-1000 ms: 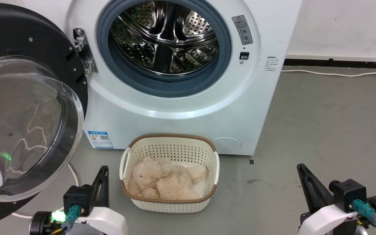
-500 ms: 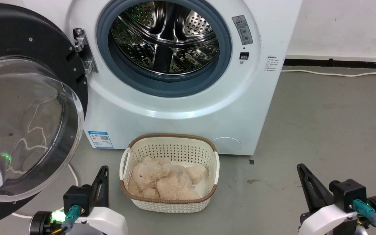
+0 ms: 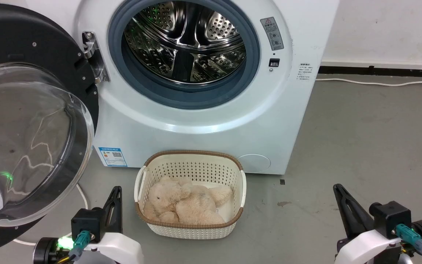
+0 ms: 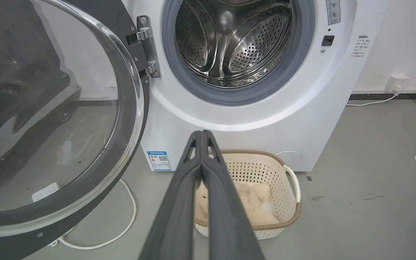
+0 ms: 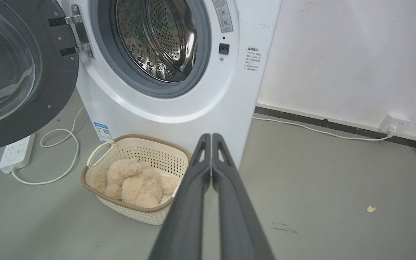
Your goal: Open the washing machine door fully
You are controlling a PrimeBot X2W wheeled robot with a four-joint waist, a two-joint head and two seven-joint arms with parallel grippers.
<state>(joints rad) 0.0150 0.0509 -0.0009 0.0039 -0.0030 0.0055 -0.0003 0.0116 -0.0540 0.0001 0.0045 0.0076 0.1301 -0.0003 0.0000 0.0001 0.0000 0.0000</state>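
The door [image 3: 28, 121] hangs swung out left of the drum [image 3: 187, 40] on its hinge [image 3: 93, 55], and it looks pretty much fully open. The left gripper [image 4: 201, 133] and right gripper [image 5: 211, 135] both have fingers pressed together, holding nothing, well clear of the door. Seems like the final step. At most it needs a small outward nudge on the rim from the left gripper.

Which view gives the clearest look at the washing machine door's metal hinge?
The left wrist view: the hinge is largest and sharpest there, both metal arms reaching the washing machine door. The head view shows it smaller, from above. The right wrist view shows it small, near the top edge.
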